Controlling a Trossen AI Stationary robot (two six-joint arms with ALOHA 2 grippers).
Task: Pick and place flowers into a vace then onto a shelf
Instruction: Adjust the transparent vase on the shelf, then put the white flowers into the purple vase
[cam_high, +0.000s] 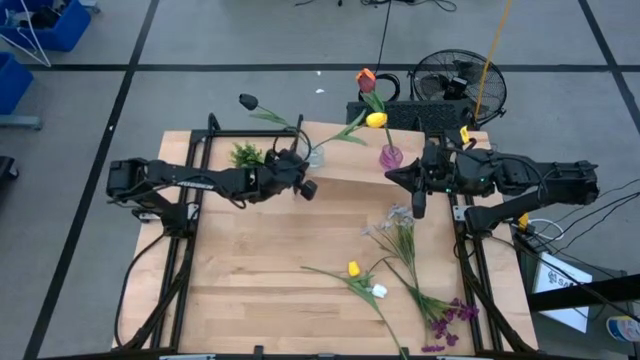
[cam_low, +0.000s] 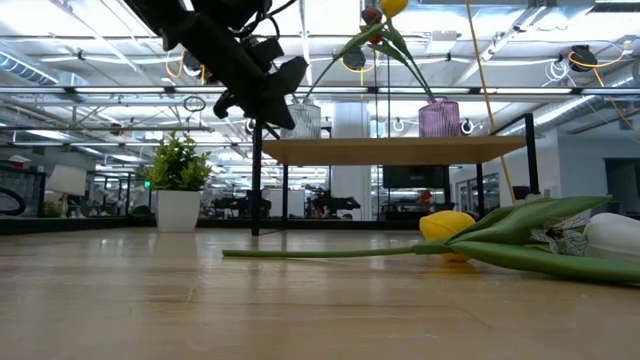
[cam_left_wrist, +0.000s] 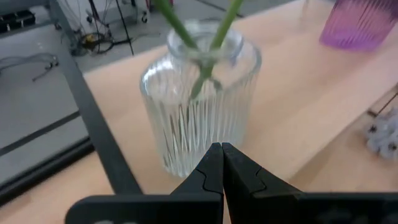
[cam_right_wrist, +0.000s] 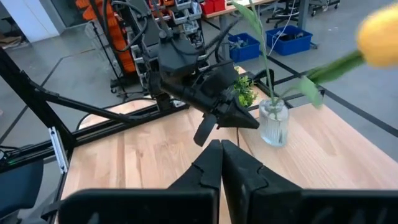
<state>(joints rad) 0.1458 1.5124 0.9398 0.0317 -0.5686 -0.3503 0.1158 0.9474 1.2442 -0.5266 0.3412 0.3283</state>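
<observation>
The shelf (cam_high: 345, 165) stands at the far side of the tabletop (cam_high: 260, 270) and carries a clear ribbed vase (cam_left_wrist: 199, 99) and a purple vase (cam_high: 390, 156), each holding stems. The left gripper (cam_high: 308, 188) hovers just in front of the clear vase, fingers (cam_left_wrist: 211, 171) pressed together on nothing. The right gripper (cam_high: 418, 207) hangs beside the shelf near the purple vase, fingers likewise together and empty. More flowers (cam_high: 400, 260) lie loose on the tabletop nearer than the shelf, a yellow one (cam_low: 447, 225) among them.
</observation>
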